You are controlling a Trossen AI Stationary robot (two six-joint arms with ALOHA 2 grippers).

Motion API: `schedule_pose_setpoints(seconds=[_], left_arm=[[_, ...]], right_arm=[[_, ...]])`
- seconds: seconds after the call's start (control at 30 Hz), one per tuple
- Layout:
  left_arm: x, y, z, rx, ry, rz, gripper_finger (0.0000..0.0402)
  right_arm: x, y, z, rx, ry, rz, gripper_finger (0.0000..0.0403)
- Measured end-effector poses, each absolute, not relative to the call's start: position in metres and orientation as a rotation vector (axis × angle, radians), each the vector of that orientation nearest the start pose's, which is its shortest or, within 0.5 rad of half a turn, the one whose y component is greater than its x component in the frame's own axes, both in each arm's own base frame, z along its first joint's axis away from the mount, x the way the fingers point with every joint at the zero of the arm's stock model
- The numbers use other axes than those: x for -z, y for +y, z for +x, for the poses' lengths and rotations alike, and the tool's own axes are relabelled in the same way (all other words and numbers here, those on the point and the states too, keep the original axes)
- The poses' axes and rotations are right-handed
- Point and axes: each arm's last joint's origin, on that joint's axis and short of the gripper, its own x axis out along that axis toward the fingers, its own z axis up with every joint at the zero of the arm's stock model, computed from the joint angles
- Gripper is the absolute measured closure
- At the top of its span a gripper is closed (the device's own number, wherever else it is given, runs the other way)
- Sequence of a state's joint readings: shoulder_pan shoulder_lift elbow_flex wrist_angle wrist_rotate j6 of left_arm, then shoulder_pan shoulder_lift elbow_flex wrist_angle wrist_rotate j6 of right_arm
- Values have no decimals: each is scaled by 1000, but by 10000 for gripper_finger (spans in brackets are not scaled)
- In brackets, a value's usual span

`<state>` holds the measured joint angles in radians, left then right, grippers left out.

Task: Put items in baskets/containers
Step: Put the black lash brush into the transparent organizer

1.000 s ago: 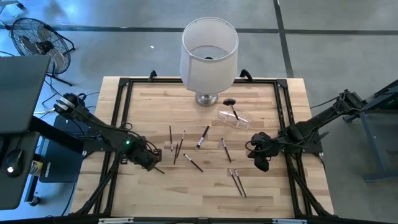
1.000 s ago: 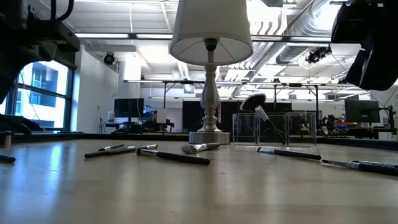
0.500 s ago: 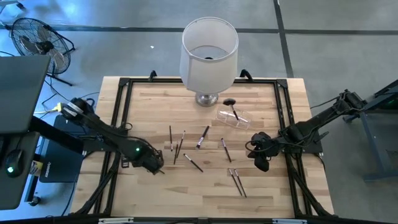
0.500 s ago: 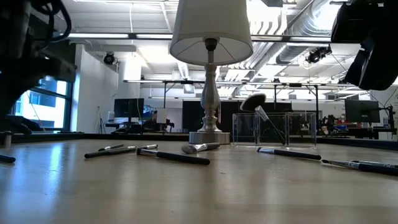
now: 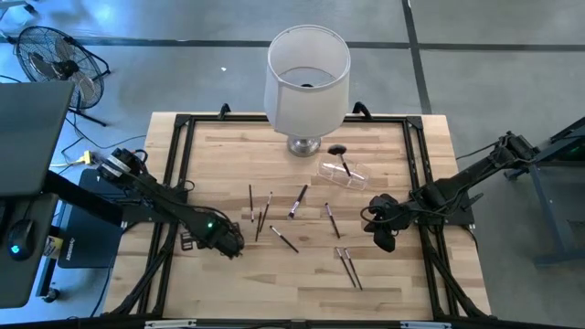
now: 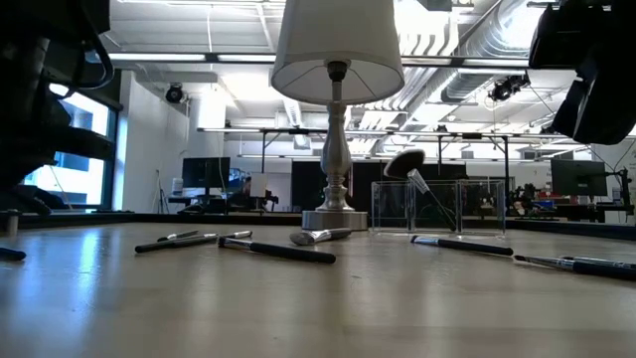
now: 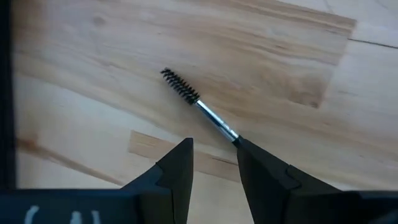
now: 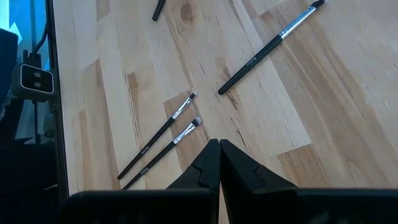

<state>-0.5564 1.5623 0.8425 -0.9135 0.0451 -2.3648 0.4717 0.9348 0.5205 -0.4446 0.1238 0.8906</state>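
The left claw (image 5: 228,245) sits low over the left-front part of the tabletop (image 5: 393,283). Its fingers (image 7: 177,171) stand parted, released, with nothing between them. A spoolie brush (image 7: 198,106) lies on the wood just ahead of it: the bristled head points away from the claw, and the silver neck runs back until it passes behind the tip of one finger, so the handle is hidden. Whether that finger touches the brush cannot be told.

The right claw (image 5: 383,236) hovers near the right side, fingers (image 8: 211,168) clenched together and empty. Ahead of it lie two slim brushes (image 8: 163,137) side by side, and one longer dark brush (image 8: 267,50) farther off.

The other brushes (image 5: 297,203) are scattered across the middle of the tabletop, between the two claws. The clear holder (image 5: 343,175) stands toward the back, just beside the lamp (image 5: 307,73), with a fluffy black brush (image 6: 405,163) leaning in it, head up.
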Motion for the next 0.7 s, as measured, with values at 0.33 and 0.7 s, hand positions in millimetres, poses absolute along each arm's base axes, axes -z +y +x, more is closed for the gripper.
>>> schedule_pose_setpoints(seconds=[0.33,0.7], left_arm=[[-154,-126,204,-1391,1070,-1365,279],[-154,-125,206,-1363,1005,-1315,279]], right_arm=[[-199,76,157,63,897,587,402],[-199,76,157,58,897,579,402]])
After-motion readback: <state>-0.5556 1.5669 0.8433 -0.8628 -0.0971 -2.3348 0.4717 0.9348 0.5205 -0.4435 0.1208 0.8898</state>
